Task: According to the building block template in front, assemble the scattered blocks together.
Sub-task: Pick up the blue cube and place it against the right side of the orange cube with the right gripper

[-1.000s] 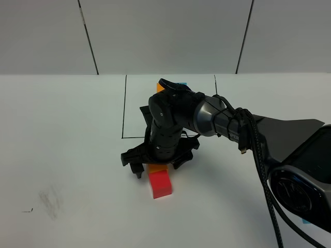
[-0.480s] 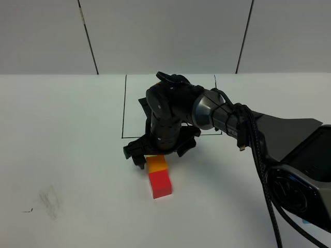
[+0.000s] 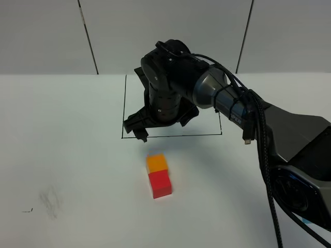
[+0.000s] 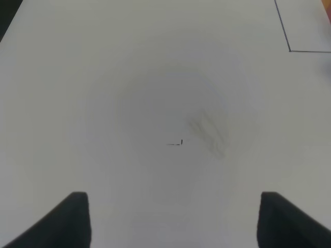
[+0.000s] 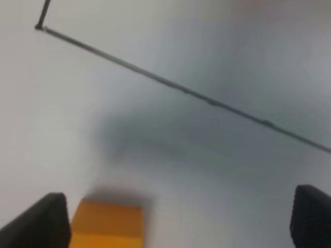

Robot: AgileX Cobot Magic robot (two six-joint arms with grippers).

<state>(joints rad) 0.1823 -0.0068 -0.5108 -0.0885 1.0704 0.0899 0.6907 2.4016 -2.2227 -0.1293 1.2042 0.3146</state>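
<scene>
The orange cube (image 3: 156, 163) sits on the white table touching the far side of the red cube (image 3: 160, 185); both are in front of the black-lined rectangle (image 3: 124, 108). My right gripper (image 3: 163, 125) hangs open and empty above the rectangle's front line, behind the orange cube. In the right wrist view the open gripper (image 5: 181, 222) looks down on the orange cube (image 5: 106, 225) and the black line (image 5: 186, 92). The template cubes are hidden behind the right arm. Only a sliver of the sky-blue cube shows, at the right beside my right arm. My left gripper (image 4: 176, 222) is open over bare table.
A grey smudge (image 3: 50, 199) and a small black mark (image 3: 27, 210) lie on the table at front left; they also show in the left wrist view (image 4: 207, 132). The right arm's cables (image 3: 264, 170) hang on the right.
My right gripper has lifted off the orange cube and drawn back toward the rectangle. The orange cube stays on the table against the red one.
</scene>
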